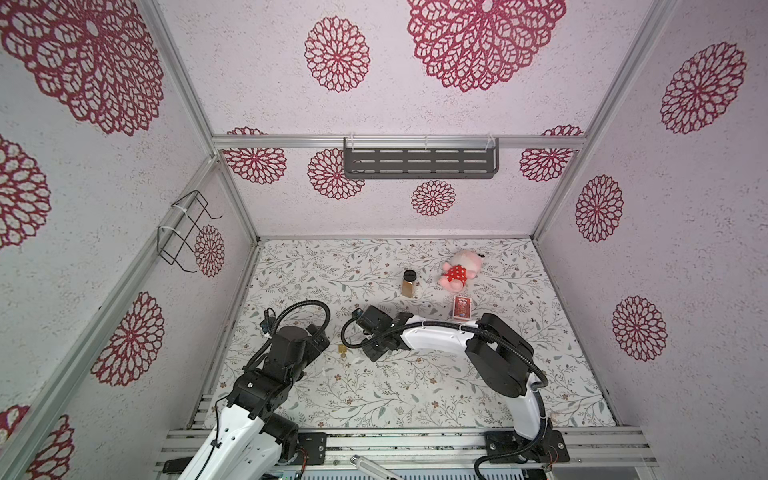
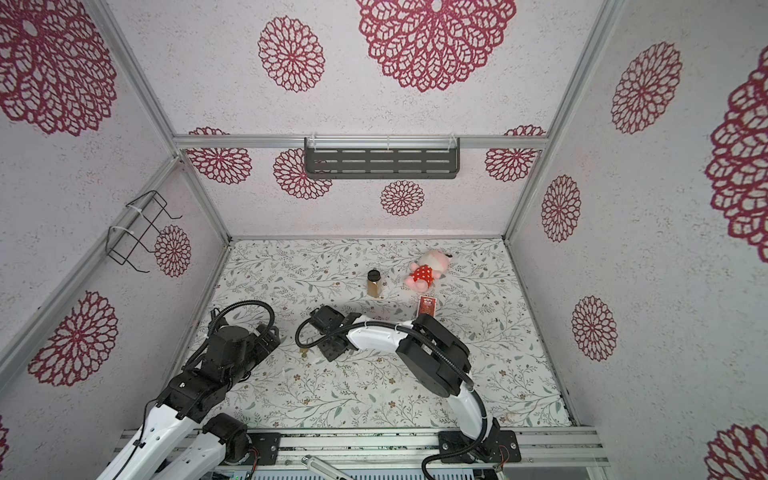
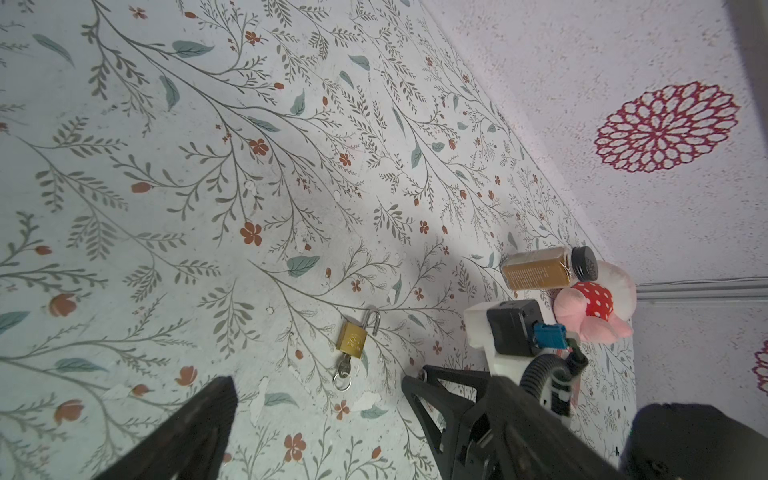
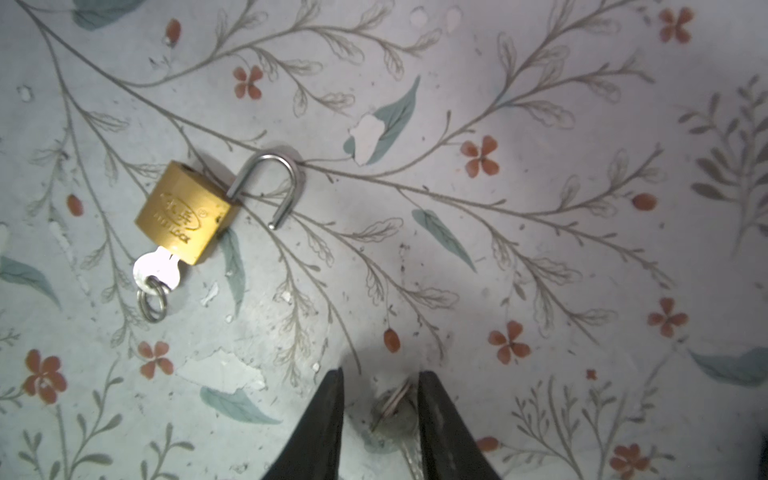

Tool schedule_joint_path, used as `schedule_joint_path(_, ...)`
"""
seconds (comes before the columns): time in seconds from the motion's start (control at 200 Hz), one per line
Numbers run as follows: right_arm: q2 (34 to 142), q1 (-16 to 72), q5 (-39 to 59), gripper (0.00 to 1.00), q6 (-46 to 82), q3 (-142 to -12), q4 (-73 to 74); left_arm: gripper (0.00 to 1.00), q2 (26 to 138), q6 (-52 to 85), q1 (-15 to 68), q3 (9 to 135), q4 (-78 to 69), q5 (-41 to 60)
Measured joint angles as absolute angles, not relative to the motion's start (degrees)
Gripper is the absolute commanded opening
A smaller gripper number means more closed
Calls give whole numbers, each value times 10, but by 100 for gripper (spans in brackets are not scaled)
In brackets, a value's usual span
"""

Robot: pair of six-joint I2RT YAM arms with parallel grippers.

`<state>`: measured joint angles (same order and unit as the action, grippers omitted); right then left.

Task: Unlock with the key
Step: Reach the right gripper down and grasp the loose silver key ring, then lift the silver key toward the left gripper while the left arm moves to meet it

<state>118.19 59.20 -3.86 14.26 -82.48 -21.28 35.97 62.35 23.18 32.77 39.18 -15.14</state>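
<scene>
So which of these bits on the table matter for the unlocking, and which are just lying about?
For the job: brass padlock with silver shackle, swung open; silver key on a ring, in its keyhole; second ring, seemingly with a key, at the right hand.
Just lying about: brown jar with black lid; pink plush toy in red dotted dress; red card box.
</scene>
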Motion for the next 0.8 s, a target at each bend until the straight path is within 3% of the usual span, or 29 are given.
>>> schedule_joint_path(0.801, 1183, 591, -48, 4, 131, -826, -213, 98, 373, 624, 226, 321, 385, -145)
